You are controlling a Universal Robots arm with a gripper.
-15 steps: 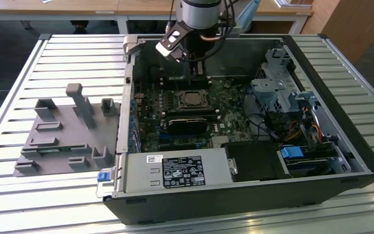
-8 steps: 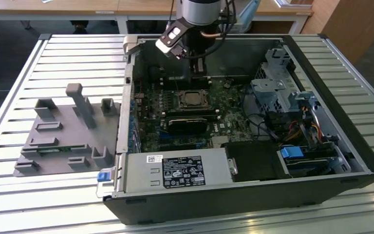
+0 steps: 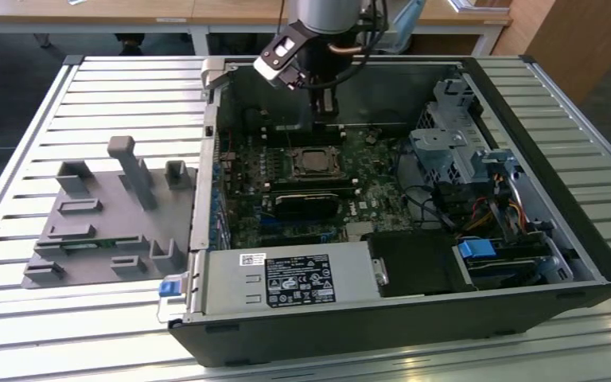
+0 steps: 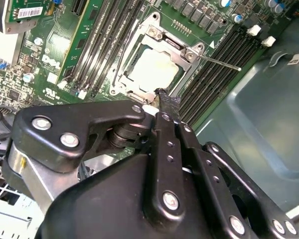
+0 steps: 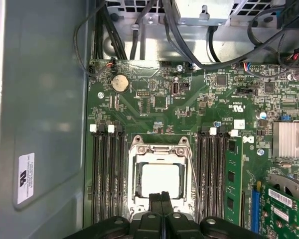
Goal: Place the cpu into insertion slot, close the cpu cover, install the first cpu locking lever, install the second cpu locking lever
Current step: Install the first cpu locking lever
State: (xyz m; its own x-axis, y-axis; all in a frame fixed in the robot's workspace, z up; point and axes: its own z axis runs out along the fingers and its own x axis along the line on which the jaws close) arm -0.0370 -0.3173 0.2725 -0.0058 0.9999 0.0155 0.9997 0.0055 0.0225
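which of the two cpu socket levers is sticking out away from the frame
The straight thin lever jutting out over the black memory slots beside the grey case wall. The other lever lies tucked along the cpu cover's edge.

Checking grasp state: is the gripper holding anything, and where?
Nothing held. The gripper is shut, tips at the cpu cover edge; cpu sits under it.

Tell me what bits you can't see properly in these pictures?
1. First wrist view: the gripper covers one edge of the cpu cover.
2. Second wrist view: the gripper's dark body hides the board next to the cpu cover.
3. Exterior view: the cpu is too small to tell apart from the cpu cover.
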